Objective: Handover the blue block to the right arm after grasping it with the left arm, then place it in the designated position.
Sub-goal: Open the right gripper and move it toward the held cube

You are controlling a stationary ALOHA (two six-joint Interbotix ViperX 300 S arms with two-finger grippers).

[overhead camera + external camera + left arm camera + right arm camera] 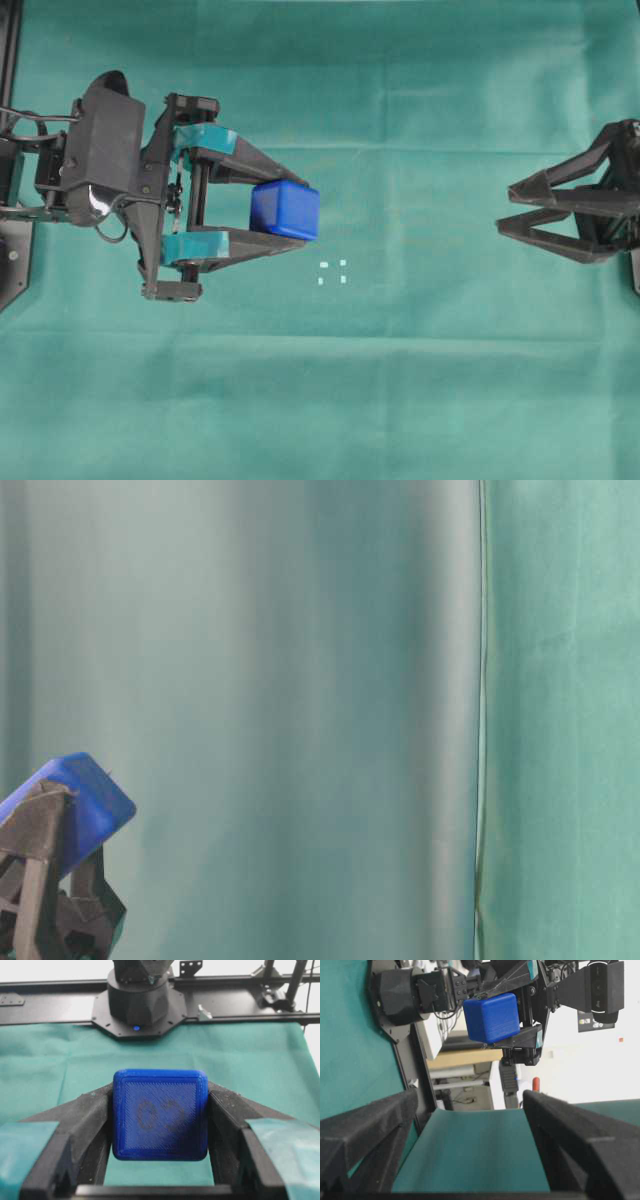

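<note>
The blue block [285, 210] is pinched between the teal-taped fingers of my left gripper [302, 212], left of the table's middle. In the left wrist view the block [160, 1115] sits squarely between both fingers [95, 1120], its faintly marked face toward the camera, with cloth showing beneath it. At table level the block [85, 800] is raised, a black finger [35, 855] against it. My right gripper [505, 208] stands open at the far right, well apart from the block. Its wrist view shows empty fingers [580, 1130] and the held block [492, 1017] far ahead.
Green cloth [400, 380] covers the table. Several small white marks [332, 272] form a little square just right of and below the block. The right arm's base [140, 1000] and a black frame rail [50, 997] lie at the far edge.
</note>
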